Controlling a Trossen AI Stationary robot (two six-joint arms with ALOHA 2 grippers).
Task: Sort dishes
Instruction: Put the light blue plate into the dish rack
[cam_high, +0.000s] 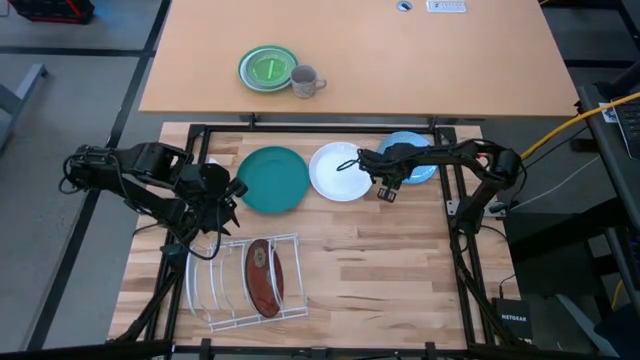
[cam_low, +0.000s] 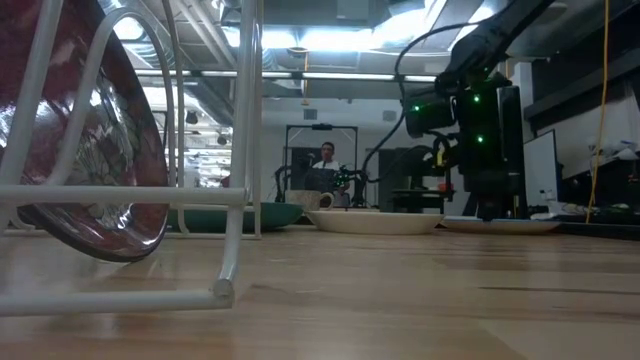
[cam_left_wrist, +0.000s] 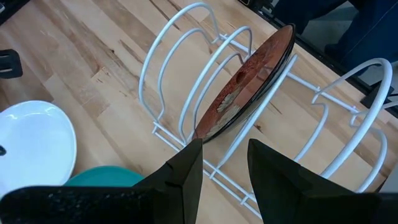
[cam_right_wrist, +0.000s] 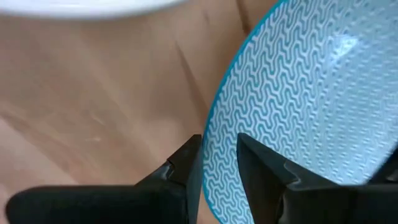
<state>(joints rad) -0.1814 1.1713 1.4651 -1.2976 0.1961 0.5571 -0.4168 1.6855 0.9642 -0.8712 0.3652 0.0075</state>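
The dark red flowered plate (cam_high: 265, 277) stands on edge in a slot of the white wire rack (cam_high: 215, 285) near the table's near left; it also shows in the left wrist view (cam_left_wrist: 245, 87). The dark teal plate (cam_high: 272, 179), white plate (cam_high: 338, 172) and light blue patterned plate (cam_high: 412, 158) lie flat in a row farther back. My left gripper (cam_left_wrist: 224, 165) is open, holds nothing, and hovers between the rack and the teal plate (cam_high: 225, 195). My right gripper (cam_high: 386, 190) is at the light blue plate's near-left rim. My right gripper has the light blue plate's rim (cam_right_wrist: 214, 146) between its two open fingers, one finger (cam_right_wrist: 264, 165) over the patterned upper face and the other outside the edge. The fingers come slanting down from the table's right. In the low view the plate (cam_low: 500, 225) lies on the table.
A small green plate (cam_high: 268, 68) and a grey mug (cam_high: 305, 81) sit on the farther tabletop. The rack has free slots (cam_left_wrist: 180, 81) to the left of the red plate. Bare wood (cam_high: 390, 270) lies right of the rack. A person (cam_low: 325, 160) sits far behind.
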